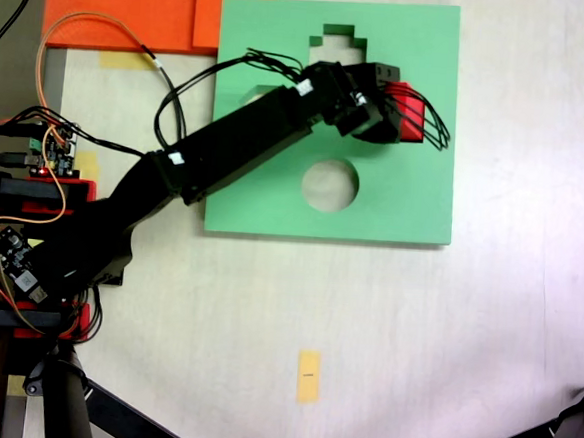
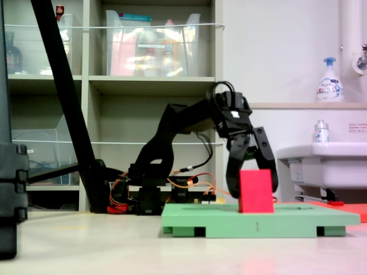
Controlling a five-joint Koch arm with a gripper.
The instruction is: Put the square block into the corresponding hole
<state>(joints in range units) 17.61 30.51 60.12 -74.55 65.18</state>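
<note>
gripper [image 2: 252, 183] fingers spread wide, straddling square block [image 2: 256, 191] | block stands on green board [image 2: 229, 216], slightly tilted | desk [image 1: 464, 341]

The black arm [image 2: 172, 123] is stretched out, bent down at the wrist; the gripper [image 2: 252, 172] is spread wide, pointing to six o'clock.

We see an orange foam sheet [image 1: 136, 8] at the first exterior view's top left, several yellow tape strips [image 1: 308, 376] on the pale table [image 1: 504, 344]. In the second exterior view: shelving w/ clear bins [image 2: 152, 43], soap dispenser [image 2: 330, 80], white sink [image 2: 321, 163].
</note>
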